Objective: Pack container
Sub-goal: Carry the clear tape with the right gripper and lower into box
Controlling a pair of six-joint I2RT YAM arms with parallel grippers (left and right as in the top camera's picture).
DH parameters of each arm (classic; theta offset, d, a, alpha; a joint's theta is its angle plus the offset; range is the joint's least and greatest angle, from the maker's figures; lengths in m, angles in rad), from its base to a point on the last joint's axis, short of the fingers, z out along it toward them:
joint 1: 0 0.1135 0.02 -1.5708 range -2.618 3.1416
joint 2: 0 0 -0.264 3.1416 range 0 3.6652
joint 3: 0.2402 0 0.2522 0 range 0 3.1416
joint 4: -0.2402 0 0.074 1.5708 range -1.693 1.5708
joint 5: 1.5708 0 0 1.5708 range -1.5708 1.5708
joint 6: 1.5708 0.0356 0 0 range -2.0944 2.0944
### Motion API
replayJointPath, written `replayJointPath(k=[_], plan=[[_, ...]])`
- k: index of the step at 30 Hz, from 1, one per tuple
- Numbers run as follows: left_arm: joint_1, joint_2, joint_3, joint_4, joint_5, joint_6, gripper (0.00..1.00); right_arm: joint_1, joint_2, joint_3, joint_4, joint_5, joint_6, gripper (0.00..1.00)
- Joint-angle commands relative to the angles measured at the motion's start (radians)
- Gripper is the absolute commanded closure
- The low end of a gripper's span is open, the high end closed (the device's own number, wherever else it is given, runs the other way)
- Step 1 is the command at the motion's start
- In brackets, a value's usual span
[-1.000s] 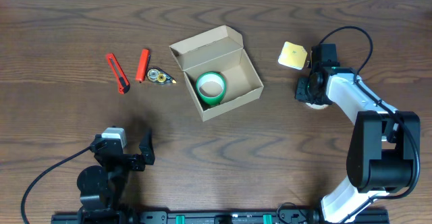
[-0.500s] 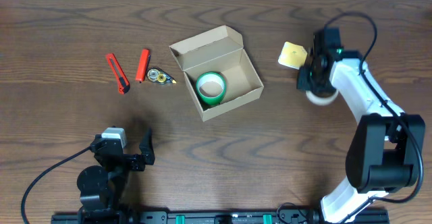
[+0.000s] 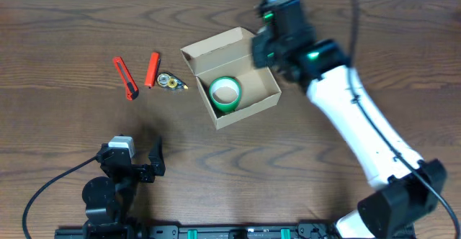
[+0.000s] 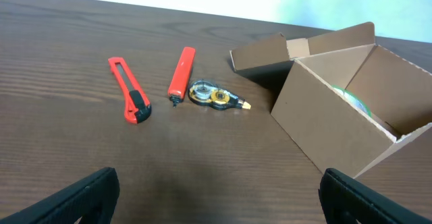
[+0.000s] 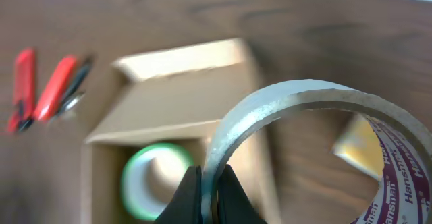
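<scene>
Gripping a clear tape roll (image 5: 297, 96) over the open container (image 3: 245, 111)

The right fingers (image 5: 196, 197) are pinched shut on the band of the clear tape roll, one finger on each side, so the roll stands on edge. Purple lettering shows on its core. Beneath it sits the container, a tan cardboard box with its flap lid folded back. A green tape roll (image 3: 225, 93) lies flat inside the box. From overhead, the right arm reaches over the container's far right corner, near the middle of the table (image 3: 72, 23). To the left of the box lie a correction tape dispenser (image 4: 214, 96), a red marker (image 4: 181, 72) just beside it, and a red box cutter (image 4: 129, 96). The left fingers (image 4: 86, 196) are spread wide and empty, low at the table's near edge, well apart from the box.
</scene>
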Motion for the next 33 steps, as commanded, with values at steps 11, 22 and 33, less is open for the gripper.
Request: replayJointPath(k=[11,22,33], plan=[[0.006,-0.006,-0.022,-0.003,0.003,0.015,0.05,0.206,0.225,-0.004,-0.023,-0.002,0.031,0.99],[0.006,-0.006,-0.022,-0.003,0.003,0.015,0.05,0.206,0.319,-0.004,-0.015,-0.007,0.031,0.99],[0.006,-0.006,-0.022,-0.003,0.003,0.015,0.05,0.206,0.323,-0.004,0.011,-0.032,0.030,0.99]])
